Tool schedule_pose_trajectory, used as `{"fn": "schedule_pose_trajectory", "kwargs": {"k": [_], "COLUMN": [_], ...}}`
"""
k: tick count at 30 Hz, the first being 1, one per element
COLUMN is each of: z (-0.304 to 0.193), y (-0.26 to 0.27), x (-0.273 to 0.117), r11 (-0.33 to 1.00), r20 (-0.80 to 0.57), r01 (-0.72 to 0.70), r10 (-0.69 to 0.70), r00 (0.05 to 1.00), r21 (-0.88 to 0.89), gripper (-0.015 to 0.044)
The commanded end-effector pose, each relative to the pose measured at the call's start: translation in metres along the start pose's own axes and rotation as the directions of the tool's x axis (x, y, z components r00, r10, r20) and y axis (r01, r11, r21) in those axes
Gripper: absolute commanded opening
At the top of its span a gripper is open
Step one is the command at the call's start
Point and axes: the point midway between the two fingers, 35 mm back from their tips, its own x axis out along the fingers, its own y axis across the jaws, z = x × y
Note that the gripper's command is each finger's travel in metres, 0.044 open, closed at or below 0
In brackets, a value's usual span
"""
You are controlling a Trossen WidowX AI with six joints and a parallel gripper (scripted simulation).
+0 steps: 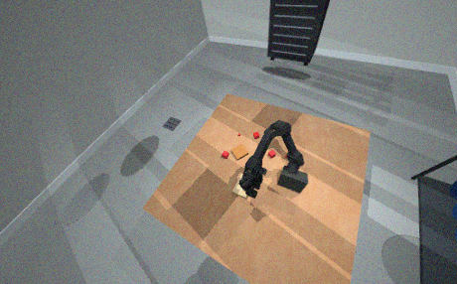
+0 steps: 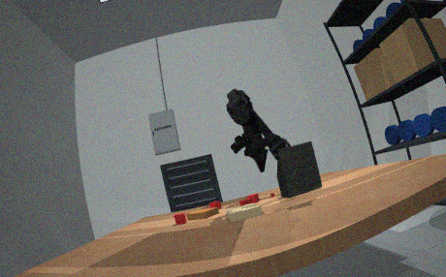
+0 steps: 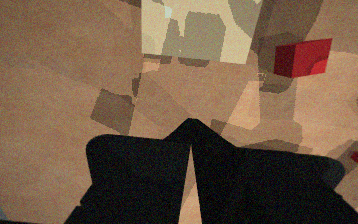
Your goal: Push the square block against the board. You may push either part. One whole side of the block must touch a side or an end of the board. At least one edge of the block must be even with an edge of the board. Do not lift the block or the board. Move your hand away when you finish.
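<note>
The pale board (image 1: 239, 193) (image 2: 244, 212) (image 3: 152, 35) lies flat, and the orange piece (image 1: 239, 152) (image 2: 203, 213), which I take for the square block, is apart from the board. Above the table near the board hangs the gripper (image 1: 250, 193) (image 2: 262, 170) (image 3: 191, 123), its fingers narrow, holding nothing. The step seems positioning; next, I judge, it must lower beside the board's outer side and push toward the block.
</note>
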Motion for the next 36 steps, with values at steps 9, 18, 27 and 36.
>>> {"fn": "schedule_pose_trajectory", "kwargs": {"k": [9,18,27,36], "z": [0.049,0.107,0.108,0.107], "y": [-0.037,-0.137,-0.139,-0.141], "x": [0.019,0.07,0.084,0.127], "r11": [0.995,0.974,0.973,0.973], "r20": [0.004,0.004,0.004,0.003], "r01": [-0.031,0.012,0.013,0.017], "r10": [0.032,-0.012,-0.013,-0.017], "r00": [0.999,1.0,1.0,1.0], "r21": [-0.09,-0.227,-0.23,-0.23], "gripper": [0.0,0.0,0.0,0.0]}}
